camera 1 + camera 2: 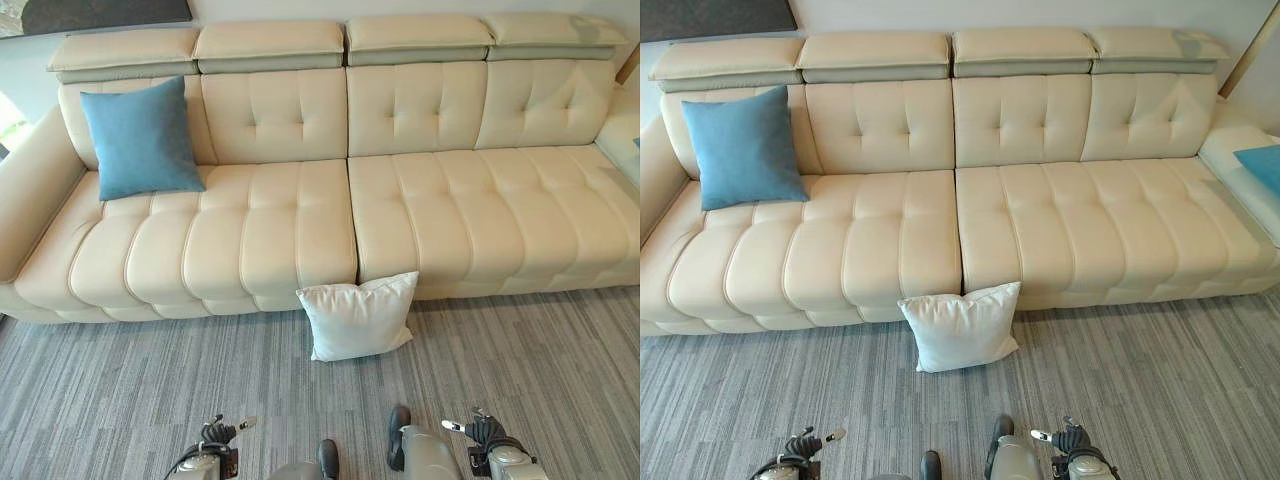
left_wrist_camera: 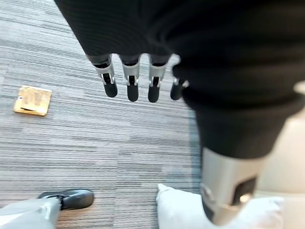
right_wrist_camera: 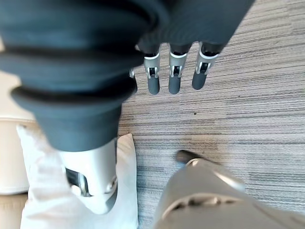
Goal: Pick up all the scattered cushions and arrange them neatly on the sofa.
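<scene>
The cream leather sofa [image 1: 300,230] spans the far side of the scene, well beyond both sets of fingers, and its long seat is mostly bare. One blue cushion [image 1: 140,140] already stands propped against the backrest at the sofa's left end, far ahead of the left hand's fingers and off to their left; that one looks placed. A second blue cushion [image 1: 1262,165] shows partly at the sofa's right end, beyond the right hand's fingers, and how it lies cannot be told.

The white cushion [image 1: 358,315] is what plainly remains. It stands on the grey striped carpet [image 1: 120,390], leaning against the sofa's front edge at the seam between the two seat sections, ahead of both hands and roughly between them.

The left hand [image 2: 131,81] hangs over the carpet with fingers [image 2: 110,86] straight and relaxed, holding nothing. The right hand [image 3: 174,78] hangs likewise, empty, with the white cushion just past its thumb.

A small tan square [image 2: 32,100] lies on the carpet beside the left fingers.

By my judgement the task is partly done: the white cushion is not yet lifted.
</scene>
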